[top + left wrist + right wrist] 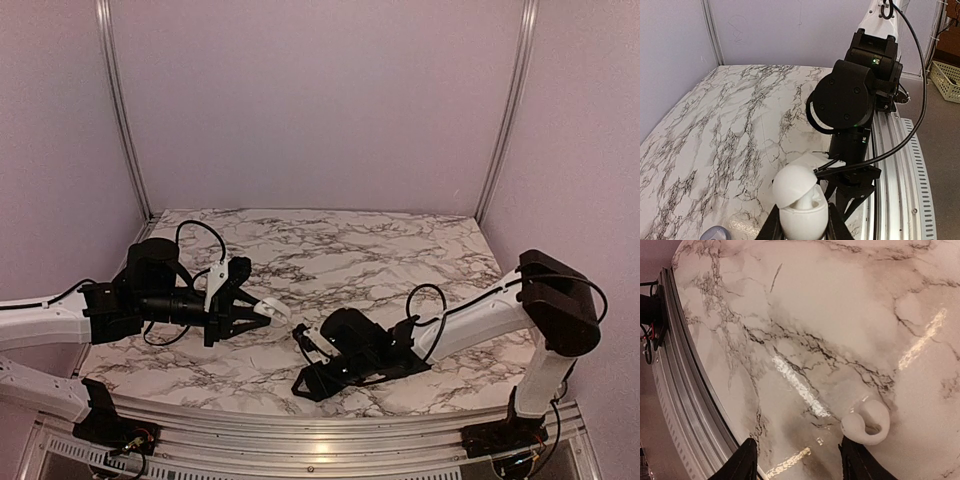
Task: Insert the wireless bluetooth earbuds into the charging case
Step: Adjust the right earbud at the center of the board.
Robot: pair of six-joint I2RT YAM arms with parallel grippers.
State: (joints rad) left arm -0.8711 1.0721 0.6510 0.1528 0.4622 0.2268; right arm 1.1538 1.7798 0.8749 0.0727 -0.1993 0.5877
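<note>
Pinching the open case (801, 207) in my left tool (804, 231) steadies it for loading; my right tool (800, 462) hangs spread beside the earbud (866, 426) on the bench (840, 300).

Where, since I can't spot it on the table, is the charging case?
The charging case is clamped in the left gripper, bottom centre of left wrist view.
</note>
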